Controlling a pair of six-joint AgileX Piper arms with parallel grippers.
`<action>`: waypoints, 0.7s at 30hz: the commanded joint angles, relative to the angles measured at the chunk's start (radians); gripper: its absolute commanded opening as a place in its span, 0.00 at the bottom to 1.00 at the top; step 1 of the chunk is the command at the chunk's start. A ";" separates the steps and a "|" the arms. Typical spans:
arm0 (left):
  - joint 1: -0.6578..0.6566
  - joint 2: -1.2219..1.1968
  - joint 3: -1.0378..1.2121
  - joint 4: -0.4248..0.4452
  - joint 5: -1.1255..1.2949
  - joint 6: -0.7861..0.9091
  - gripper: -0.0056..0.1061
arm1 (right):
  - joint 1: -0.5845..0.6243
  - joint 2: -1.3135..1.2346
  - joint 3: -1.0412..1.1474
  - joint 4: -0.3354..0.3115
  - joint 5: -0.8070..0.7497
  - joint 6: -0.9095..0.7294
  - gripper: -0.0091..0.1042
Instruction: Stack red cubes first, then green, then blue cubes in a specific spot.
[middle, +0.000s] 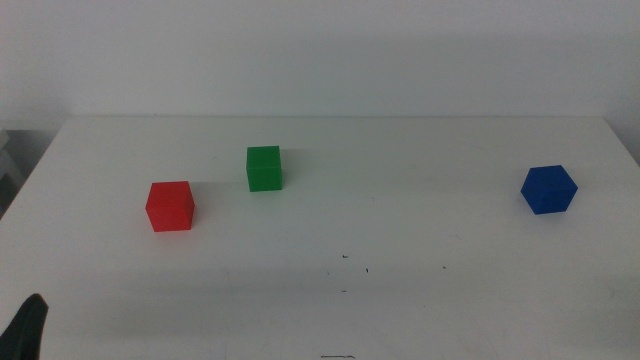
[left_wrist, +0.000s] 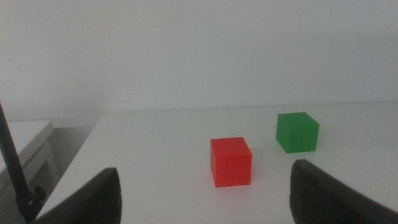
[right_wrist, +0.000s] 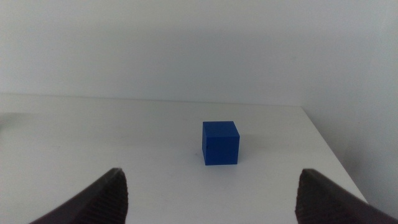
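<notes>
Near the red cube (left_wrist: 231, 162), left tool (left_wrist: 208, 196) gapes wide, empty.

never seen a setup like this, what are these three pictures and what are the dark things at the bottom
This is a robot with two arms at a white table. One picture looks down over the table from the middle. The other two come from cameras on each arm's wrist, so the dark shapes at the bottom are that arm's own jaws. The left tool is open and faces the red cube, with the green cube beyond it. The right tool is open and faces the blue cube. The cubes sit apart, unstacked, and nothing is held. In the middle view only the left tool's tip shows, in the bottom corner.
</notes>
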 joint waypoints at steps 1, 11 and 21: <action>0.002 -0.025 -0.002 -0.002 -0.079 -0.006 0.87 | -0.001 -0.015 -0.010 -0.018 -0.075 -0.005 0.89; 0.033 0.089 -0.144 -0.005 -0.019 -0.013 0.87 | -0.001 -0.015 -0.010 -0.019 -0.075 -0.005 0.89; 0.030 0.380 -0.438 -0.016 0.109 -0.013 0.87 | -0.001 -0.015 -0.010 -0.019 -0.075 -0.005 0.89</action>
